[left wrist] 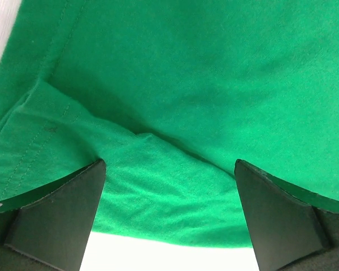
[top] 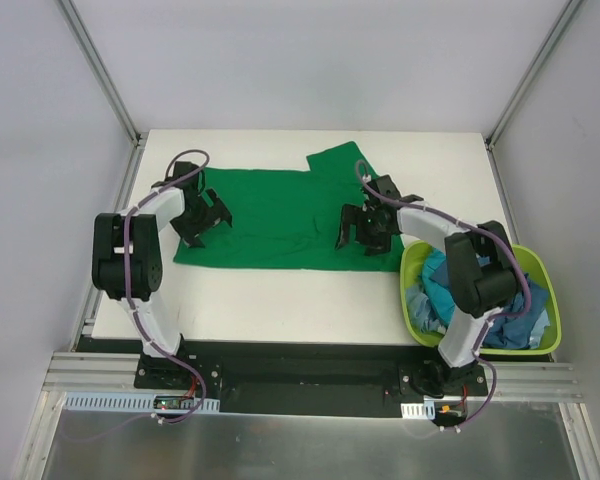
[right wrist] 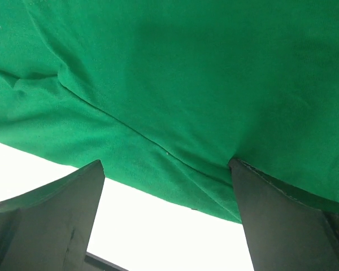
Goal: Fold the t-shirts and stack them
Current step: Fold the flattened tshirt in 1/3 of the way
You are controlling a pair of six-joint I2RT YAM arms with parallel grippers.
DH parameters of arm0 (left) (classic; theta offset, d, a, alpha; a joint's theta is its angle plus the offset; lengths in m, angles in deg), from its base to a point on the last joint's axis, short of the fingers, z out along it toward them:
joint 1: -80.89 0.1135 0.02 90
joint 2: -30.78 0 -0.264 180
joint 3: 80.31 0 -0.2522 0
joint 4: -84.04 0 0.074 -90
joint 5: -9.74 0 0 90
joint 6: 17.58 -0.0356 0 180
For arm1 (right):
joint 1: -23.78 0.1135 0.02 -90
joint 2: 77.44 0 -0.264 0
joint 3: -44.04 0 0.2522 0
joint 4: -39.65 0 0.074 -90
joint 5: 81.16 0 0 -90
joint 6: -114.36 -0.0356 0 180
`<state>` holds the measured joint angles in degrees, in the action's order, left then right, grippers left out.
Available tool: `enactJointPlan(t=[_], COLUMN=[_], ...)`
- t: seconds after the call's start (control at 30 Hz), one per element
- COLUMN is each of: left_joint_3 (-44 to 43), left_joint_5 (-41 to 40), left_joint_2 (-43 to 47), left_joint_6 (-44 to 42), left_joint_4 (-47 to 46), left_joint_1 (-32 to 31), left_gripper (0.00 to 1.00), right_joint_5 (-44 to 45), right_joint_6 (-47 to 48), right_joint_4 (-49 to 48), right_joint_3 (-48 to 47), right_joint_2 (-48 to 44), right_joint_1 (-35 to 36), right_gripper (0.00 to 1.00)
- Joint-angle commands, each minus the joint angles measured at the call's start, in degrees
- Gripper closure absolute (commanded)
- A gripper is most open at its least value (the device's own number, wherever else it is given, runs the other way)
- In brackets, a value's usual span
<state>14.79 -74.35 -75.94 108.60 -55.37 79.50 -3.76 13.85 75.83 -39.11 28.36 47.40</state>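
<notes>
Right hand [top: 358,235], spread, hides t-shirt [top: 280,215] corner

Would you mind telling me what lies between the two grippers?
Only the spread green t-shirt lies between the left gripper and the right gripper; nothing rests on that stretch of cloth, as the top external view shows.

Top external: high at the near side, looking down over the whole worktop [top: 280,303]. Wrist views: past the left claw [left wrist: 168,164] and right claw [right wrist: 164,162], close onto the green t-shirt [top: 270,215], shared by all three.
</notes>
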Motion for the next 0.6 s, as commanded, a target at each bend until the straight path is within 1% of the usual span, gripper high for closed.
enactJointPlan(t=[0.0,0.13,0.27,0.4,0.57], left_joint_3=[9.06,17.15,23.05,26.39,28.15], left_joint_5=[-3.44,-7.93,-8.81,-14.43,-16.89], left_joint_2=[5.71,13.1,19.08,23.04,26.47], left_joint_6=[-0.59,1.78,3.98,6.35,8.11], left_joint_4=[5.07,5.69,6.39,8.58,9.99], left_joint_1=[0.25,0.25,0.25,0.42,0.42], left_gripper=[0.01,0.01,0.01,0.01,0.01], right_joint_5=[1.62,1.09,1.35,4.07,4.86], right_joint_6=[0.13,-1.97,-6.09,-11.28,-12.53], right_joint_4=[3.6,3.43,4.74,6.41,6.85], right_joint_3=[9.16,17.5,23.06,27.45,28.17], right_joint_2=[-6.02,-12.7,-18.77,-25.01,-30.12], right_joint_1=[1.78,4.67,9.68,13.47,14.44], right_gripper=[0.04,0.04,0.04,0.04,0.04])
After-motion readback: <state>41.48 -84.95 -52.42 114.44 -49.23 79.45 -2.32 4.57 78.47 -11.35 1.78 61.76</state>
